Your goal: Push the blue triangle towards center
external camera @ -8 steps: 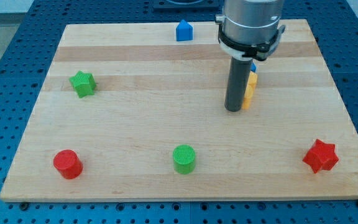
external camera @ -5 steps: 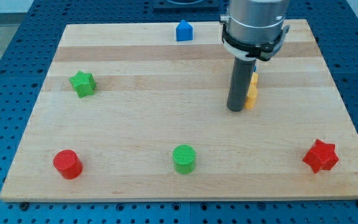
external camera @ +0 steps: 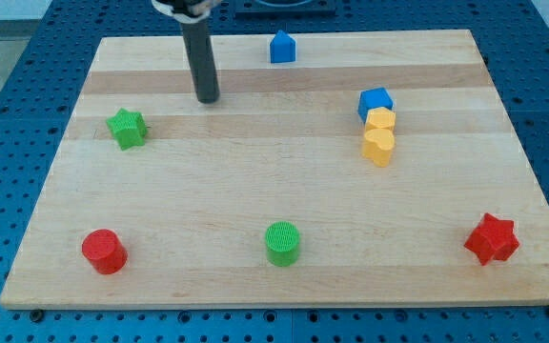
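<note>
At the view's far left sit a red cylinder (external camera: pixel 103 251) near the bottom edge and a green star (external camera: pixel 127 128) higher up; neither matters to the job. My tip (external camera: pixel 208 97) rests on the board (external camera: pixel 255 191) up and to the right of the star, well apart from every block, and left of and slightly below the blue triangle (external camera: pixel 281 47), which stands close to the top edge, above and a little right of the middle. I judge the step in hand to be the approach: no contact yet. The next move calls for getting the tip round to the triangle's far, top side, then pushing down the view toward the centre. A green cylinder (external camera: pixel 281 243) lies bottom centre. Further right, a blue block (external camera: pixel 376 101) touches two yellow blocks (external camera: pixel 379 135) stacked in a column, and a red star (external camera: pixel 491 238) sits at bottom right. There are no jaws, only a rod. No writing, brand or label is visible.
</note>
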Controlling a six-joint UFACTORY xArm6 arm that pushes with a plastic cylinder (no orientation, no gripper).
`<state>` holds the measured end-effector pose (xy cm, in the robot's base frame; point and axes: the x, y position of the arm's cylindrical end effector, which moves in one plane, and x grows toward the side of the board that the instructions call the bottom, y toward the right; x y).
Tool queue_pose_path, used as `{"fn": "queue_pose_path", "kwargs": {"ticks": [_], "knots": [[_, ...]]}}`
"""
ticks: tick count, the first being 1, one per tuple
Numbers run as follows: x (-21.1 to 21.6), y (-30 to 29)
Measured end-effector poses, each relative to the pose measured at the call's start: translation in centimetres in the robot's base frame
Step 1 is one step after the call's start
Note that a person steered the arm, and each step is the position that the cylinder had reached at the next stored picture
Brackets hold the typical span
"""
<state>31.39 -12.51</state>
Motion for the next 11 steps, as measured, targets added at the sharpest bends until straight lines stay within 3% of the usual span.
{"fn": "queue_pose_path", "kwargs": {"ticks": [2,3,7,9,11], "knots": [[-8.8,-1.4],[-10.2,0.7],[-9.8,15.9],[-7.9,18.7],[-7.9,17.4]]}}
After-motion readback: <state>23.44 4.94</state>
